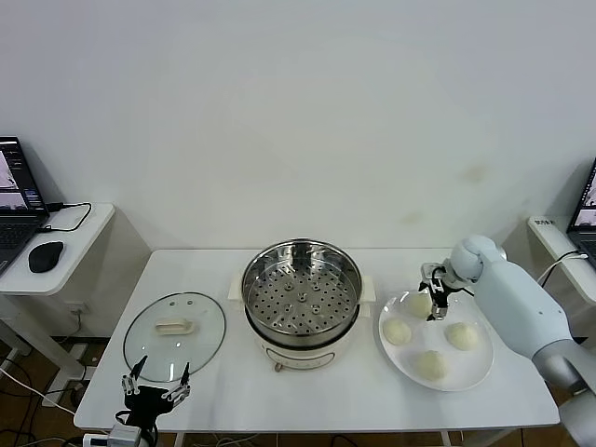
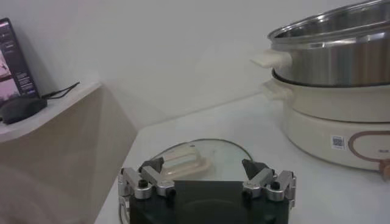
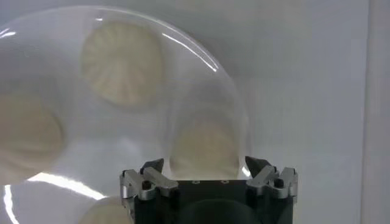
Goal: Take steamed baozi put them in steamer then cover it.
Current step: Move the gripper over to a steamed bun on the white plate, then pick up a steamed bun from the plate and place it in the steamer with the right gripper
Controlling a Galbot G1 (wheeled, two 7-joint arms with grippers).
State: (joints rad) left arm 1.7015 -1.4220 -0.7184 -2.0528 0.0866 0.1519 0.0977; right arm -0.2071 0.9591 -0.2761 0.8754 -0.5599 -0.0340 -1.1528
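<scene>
While both grippers' jaws gape wide, four cream baozi [image 1: 433,343] sit pleated on the plate [image 1: 480,372]

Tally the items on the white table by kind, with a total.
Baozi: 4, all on the plate
Plate: 1
Steamer: 1, no buns inside
Glass lid: 1, lying flat on the table
Total: 7

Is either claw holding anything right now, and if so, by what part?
Nothing is held. The right claw hangs open over a baozi on the plate; the left claw waits open near the glass lid.
</scene>
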